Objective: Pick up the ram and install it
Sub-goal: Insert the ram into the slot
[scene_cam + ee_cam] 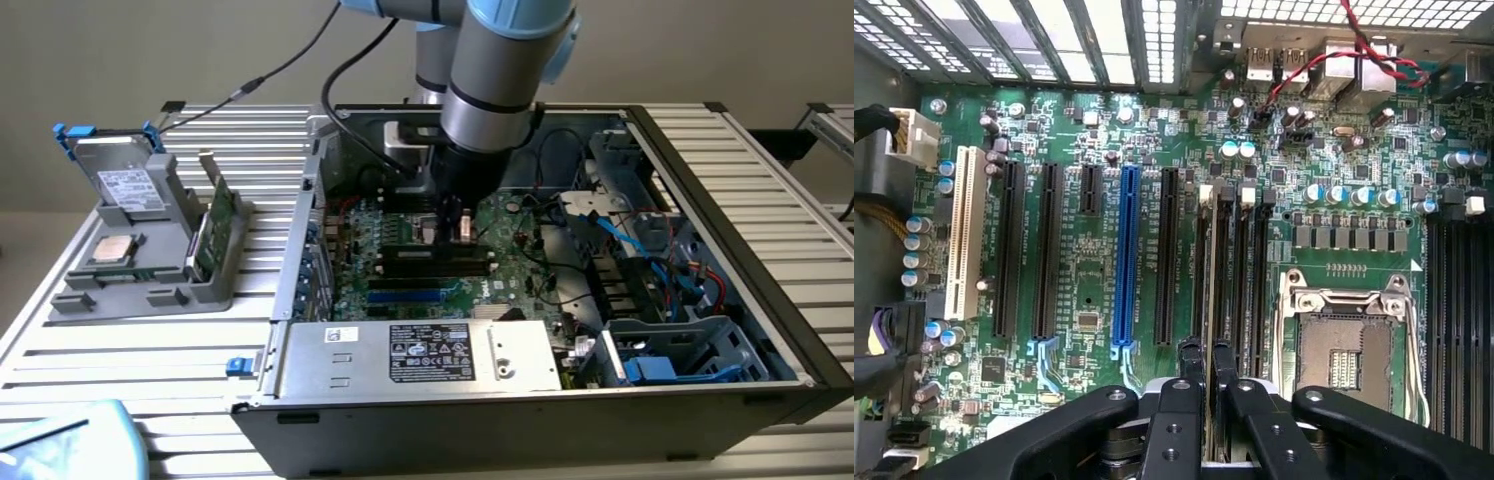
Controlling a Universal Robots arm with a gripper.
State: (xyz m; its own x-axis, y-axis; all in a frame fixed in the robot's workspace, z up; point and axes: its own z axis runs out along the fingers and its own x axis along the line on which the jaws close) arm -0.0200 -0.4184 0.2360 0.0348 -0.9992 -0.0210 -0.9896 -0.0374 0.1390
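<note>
My gripper is down inside the open computer case, just above the green motherboard. In the wrist view my gripper is shut on the ram, a thin dark stick seen edge-on between the black fingers. The ram stands upright over the group of black memory slots beside the processor socket, lined up along them. Whether its lower edge touches a slot cannot be told. From the exterior view the same slots lie just in front of the gripper.
A grey tray at the exterior view's left holds a green card, a silver processor chip and a hard drive. The power supply fills the case's front. Blue and red cables crowd the case's right side.
</note>
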